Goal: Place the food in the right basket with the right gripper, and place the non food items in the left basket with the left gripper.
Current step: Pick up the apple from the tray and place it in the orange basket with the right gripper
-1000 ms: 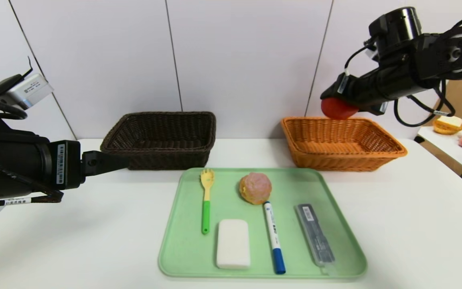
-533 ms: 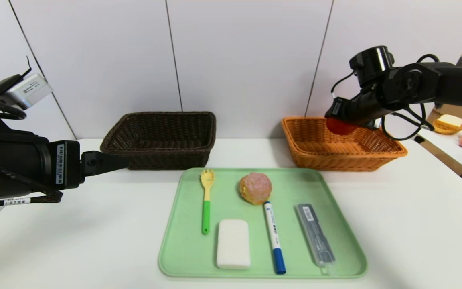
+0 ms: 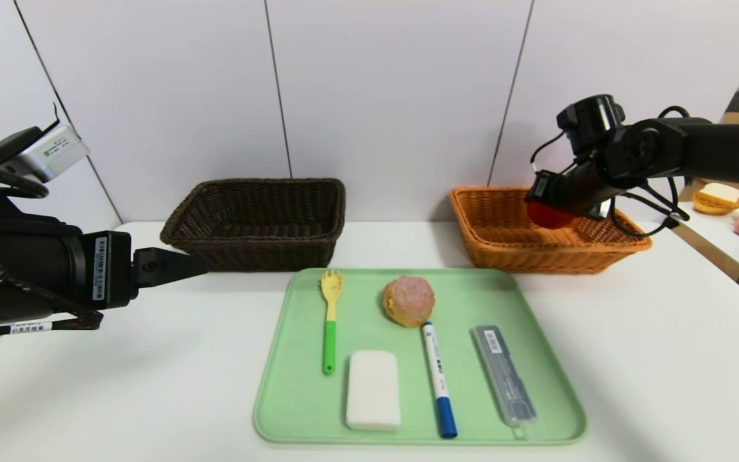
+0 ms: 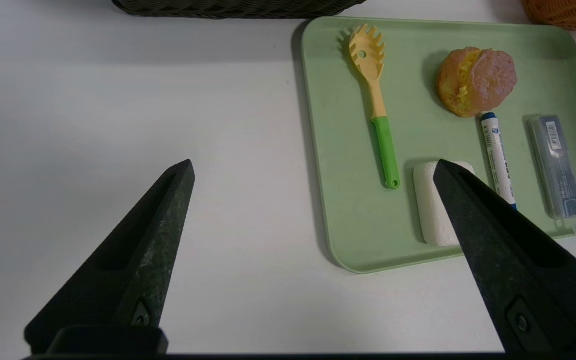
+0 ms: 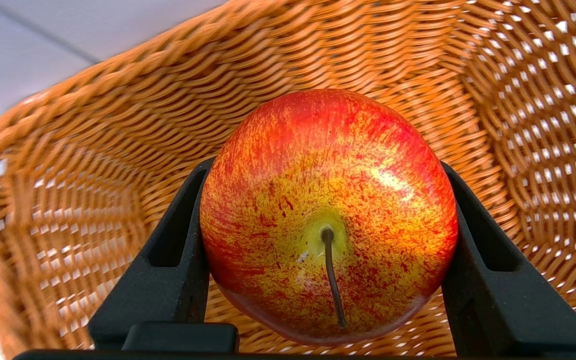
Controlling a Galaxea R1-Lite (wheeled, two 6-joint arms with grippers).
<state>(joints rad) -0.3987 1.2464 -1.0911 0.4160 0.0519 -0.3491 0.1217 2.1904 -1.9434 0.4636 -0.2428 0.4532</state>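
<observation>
Right gripper (image 3: 546,208): fingers held the apple (image 3: 548,216) inside the orange basket (image 3: 504,244), ready for release.
Left gripper (image 4: 313,170): fingers wide, waiting at worktop's left edge.

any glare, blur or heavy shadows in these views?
Right wrist view: bright highlight on the apple held by the right gripper; near basket weave soft. Left wrist view: sharp, faint shadows beside the fork and bun on the tray. Head view: even light, soft shadow under the left gripper.

Left hand (image 4: 313,170) path to tray (image 3: 292,410) clear; dark basket (image 3: 260,221) beyond.
</observation>
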